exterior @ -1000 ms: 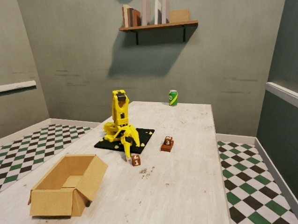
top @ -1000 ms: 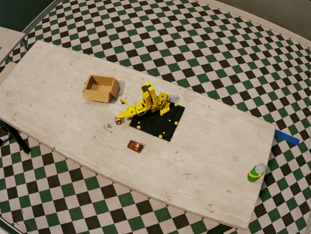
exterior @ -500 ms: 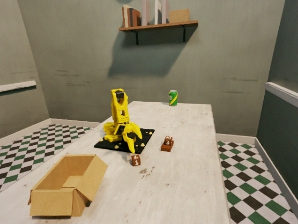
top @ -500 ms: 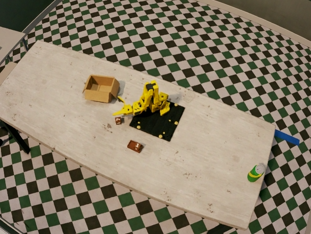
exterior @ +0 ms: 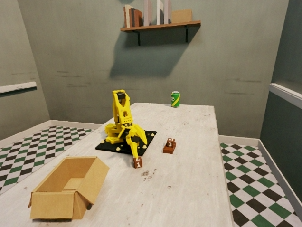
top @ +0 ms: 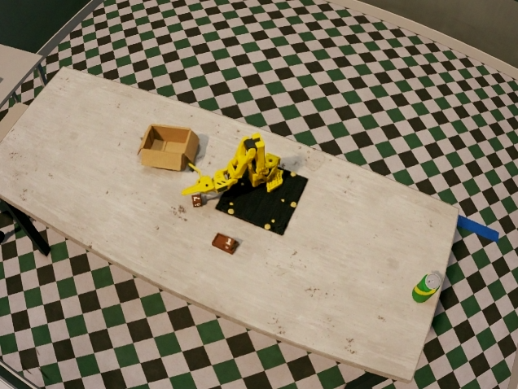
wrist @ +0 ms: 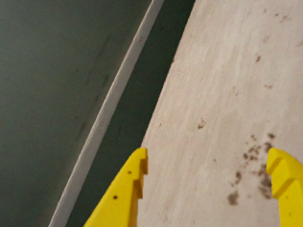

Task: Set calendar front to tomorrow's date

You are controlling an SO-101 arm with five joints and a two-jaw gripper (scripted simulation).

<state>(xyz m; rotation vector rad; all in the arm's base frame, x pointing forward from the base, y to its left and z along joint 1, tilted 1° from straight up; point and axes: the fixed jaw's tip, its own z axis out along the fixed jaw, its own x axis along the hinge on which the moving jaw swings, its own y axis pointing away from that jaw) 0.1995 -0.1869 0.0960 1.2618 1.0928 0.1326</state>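
Fingers (top: 184, 178) (exterior: 140, 150) part-open and holding nothing, number cube (top: 196, 200) (exterior: 137, 162) beside them, loose on the desk (top: 335, 267) (exterior: 190, 170) (wrist: 216, 85); regrasping looks next, needing them lined up around it.

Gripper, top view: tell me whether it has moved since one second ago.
Yes: the gripper now reaches farther left in that view, away from the black mat.
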